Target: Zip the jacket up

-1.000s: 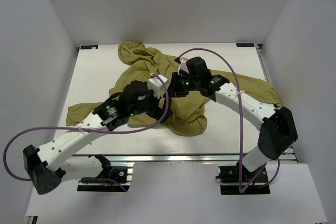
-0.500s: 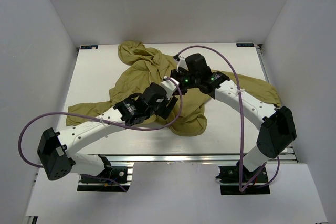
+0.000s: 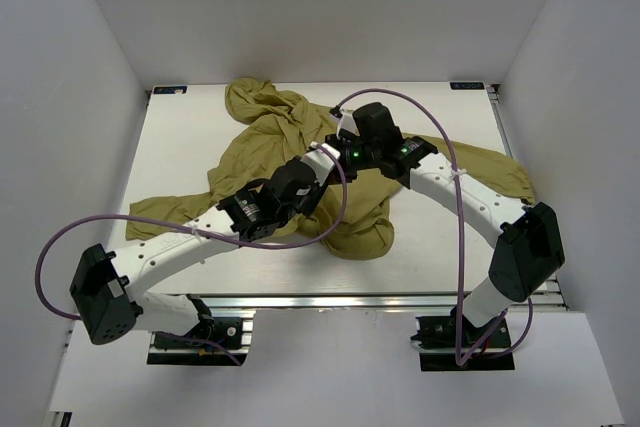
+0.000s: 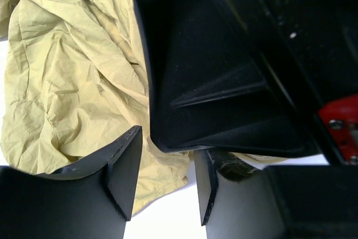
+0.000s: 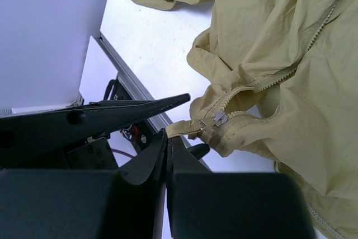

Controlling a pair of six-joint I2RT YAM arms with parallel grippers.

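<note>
A: Since a second ago, the left arm has swung in from lower left toward frame centre, and the left gripper [image 4: 168, 160] has narrowed from wide.
B: Holding anything?
A: No. The jaws are half apart with the jacket [image 3: 270, 132] hem lying between them, unpinched. The right gripper [image 5: 168, 136] is clamped tight on the bottom hem beside the zipper slider [image 5: 219, 118].
B: Progress?
A: Barely begun, I judge. The slider sits low and the teeth above it diverge. The jacket sprawls crumpled across the centre of the worktop [image 3: 180, 147]. Both arms reach inward, wrists close together mid-frame.

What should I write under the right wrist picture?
Right gripper pinches the jacket edge beside its zipper slider.
</note>
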